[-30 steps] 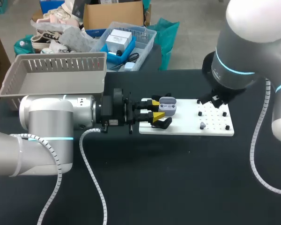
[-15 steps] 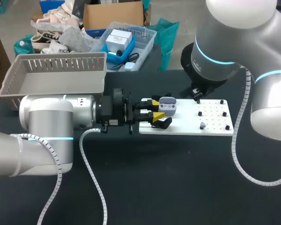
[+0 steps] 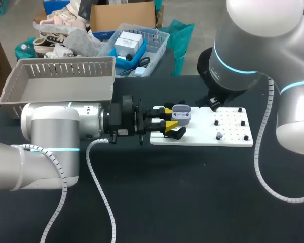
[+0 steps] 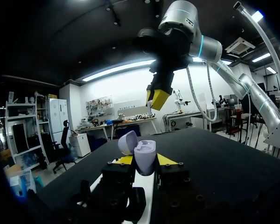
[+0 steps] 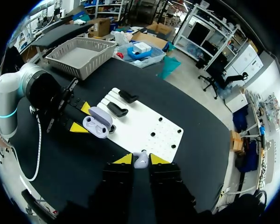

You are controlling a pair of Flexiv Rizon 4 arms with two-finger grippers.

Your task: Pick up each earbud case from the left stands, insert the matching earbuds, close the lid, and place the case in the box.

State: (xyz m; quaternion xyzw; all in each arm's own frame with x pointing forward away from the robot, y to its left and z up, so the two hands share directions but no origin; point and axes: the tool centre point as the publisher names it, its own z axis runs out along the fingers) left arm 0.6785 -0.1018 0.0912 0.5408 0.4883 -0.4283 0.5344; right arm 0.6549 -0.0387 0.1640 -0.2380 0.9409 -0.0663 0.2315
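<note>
The right gripper (image 5: 141, 159) pinches a small pale earbud (image 5: 141, 161) between its yellow tips and is held high over the white board (image 5: 147, 123) on the black worktop (image 3: 192, 192). The left gripper (image 4: 144, 161) is clamped from both sides on the lavender earbud case (image 4: 143, 156). The lid is hinged open and the case is held low over the left end of the board, just beside the two black stands (image 5: 127, 96). In the left wrist view the right gripper hangs above and beyond the case, well apart from it. Assessment: the step in hand is seating this earbud in the open case. To do it well, the right gripper should descend straight over the open cavity, clear of the raised lid. The earbud should be turned to suit its well, though which well it suits cannot be determined. Pressure should be light, since the case could twist in its pinch, and release should come only once the earbud is seated. The grey basket (image 3: 61, 76), presumably the box, stands at the far left. No legible marking is observed on the case, earbud, board or basket.
</note>
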